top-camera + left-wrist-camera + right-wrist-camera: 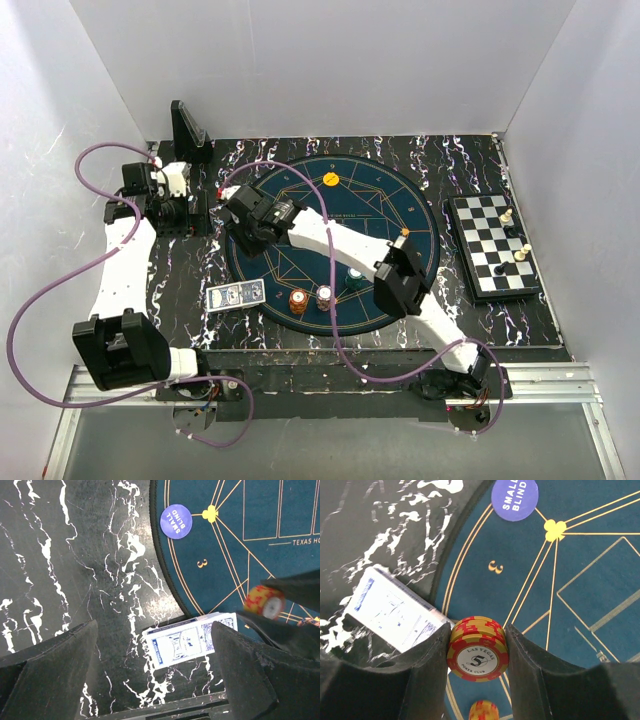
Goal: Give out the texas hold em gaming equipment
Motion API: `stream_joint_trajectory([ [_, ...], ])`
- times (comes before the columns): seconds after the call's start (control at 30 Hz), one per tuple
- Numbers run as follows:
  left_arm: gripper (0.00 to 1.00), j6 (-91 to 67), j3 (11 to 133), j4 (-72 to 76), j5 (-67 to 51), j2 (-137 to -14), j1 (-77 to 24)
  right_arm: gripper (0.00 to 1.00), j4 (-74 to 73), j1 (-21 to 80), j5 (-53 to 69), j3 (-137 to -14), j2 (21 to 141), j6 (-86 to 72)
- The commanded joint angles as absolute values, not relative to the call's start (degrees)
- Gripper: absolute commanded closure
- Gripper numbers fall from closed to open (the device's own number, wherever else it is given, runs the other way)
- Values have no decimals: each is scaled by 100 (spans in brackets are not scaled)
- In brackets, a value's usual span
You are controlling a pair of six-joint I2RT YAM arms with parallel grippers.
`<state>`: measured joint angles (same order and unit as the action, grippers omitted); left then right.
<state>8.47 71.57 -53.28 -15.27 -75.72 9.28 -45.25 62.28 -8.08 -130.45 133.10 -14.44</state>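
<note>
Red-and-yellow poker chips [478, 649], a short stack, top face marked 5: clamped between the two black fingers [427, 672] of the right gripper [478, 630], one finger on each side of the stack. Position: over the near-left rim of the mat, close to the card deck. The stack hangs above the mat.

Left gripper [150, 680]: fingers [50, 672] spread wide, nothing between them.

Deck of cards [187, 642], blue-white backs: flat on the black marbled table [60, 580], one corner reaching the mat's edge. Not touched by either gripper.

Round mat [385, 205], dark teal with gold lines, at the table's centre.

Purple disc [515, 493] lettered SMALL BLIND: on the mat beside a gold club symbol, apart from the held stack.

Three chip stacks on the mat's near edge: orange [299, 299], white-and-red [324, 296], teal [354, 280].

Yellow disc [330, 180]: far side of the mat.

Chessboard [495, 245] with pieces: right end of the table.

Black upright stand [188, 128]: far-left corner.
</note>
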Motion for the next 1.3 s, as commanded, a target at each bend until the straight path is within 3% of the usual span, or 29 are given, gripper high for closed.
stream_joint_trajectory([
  [0.0,2,642,7031,-5071,-1915,-7681,1063,74,-4168,5986,-396,-13333,13825,-1406],
  [0.43,2,940,7066,-5071,-2303,-7796,1151,69,-3076,5783,-97,-13930,14748,-1520],
  [0.53,2,949,7084,-5071,-2320,-7805,1160,61,-3050,5766,-44,-13966,14880,-1599],
  [0.67,2,932,7110,-5089,-2338,-7796,1204,42,-3094,5748,-44,-13834,14915,-1635],
  [0.83,2,940,7119,-5150,-2338,-7726,1274,28,-3173,5739,-149,-13808,14941,-1679],
  [1.27,2,1222,7181,-5554,-2435,-7409,1688,21,-3744,5520,-721,-13089,13467,-1574],
])
